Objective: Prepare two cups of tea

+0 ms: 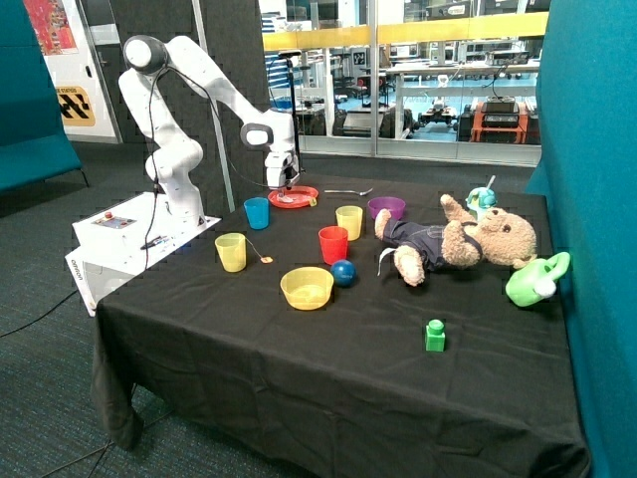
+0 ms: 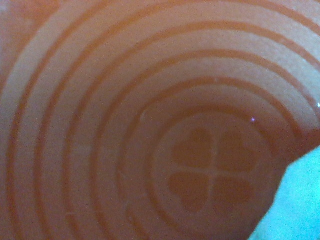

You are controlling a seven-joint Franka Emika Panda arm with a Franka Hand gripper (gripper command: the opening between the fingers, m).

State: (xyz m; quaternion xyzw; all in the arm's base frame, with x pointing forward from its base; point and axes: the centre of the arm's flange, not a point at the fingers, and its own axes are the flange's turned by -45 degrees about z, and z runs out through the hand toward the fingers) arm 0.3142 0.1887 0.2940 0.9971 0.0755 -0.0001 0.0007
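My gripper (image 1: 284, 187) is lowered onto the red plate (image 1: 302, 197) at the back of the table. The wrist view shows only the plate's ringed surface (image 2: 150, 125), very close, with a pale blue shape (image 2: 297, 200) in one corner, which may be a tea bag. A tiny yellow-orange tag (image 1: 312, 202) lies at the plate's rim. The blue tumbler (image 1: 257, 212) stands just beside the plate. A yellow tumbler (image 1: 230, 252) stands nearer the front, with a thin string running from it to a tag (image 1: 267, 260) on the cloth.
A second yellow tumbler (image 1: 349, 221), a red tumbler (image 1: 333, 244), a wide yellow bowl (image 1: 307, 288), a blue ball (image 1: 342, 272) and a purple bowl (image 1: 386, 207) stand mid-table. A fork (image 1: 348, 191), a teddy bear (image 1: 458, 244), a green watering can (image 1: 535, 281) and a green block (image 1: 435, 336) lie around.
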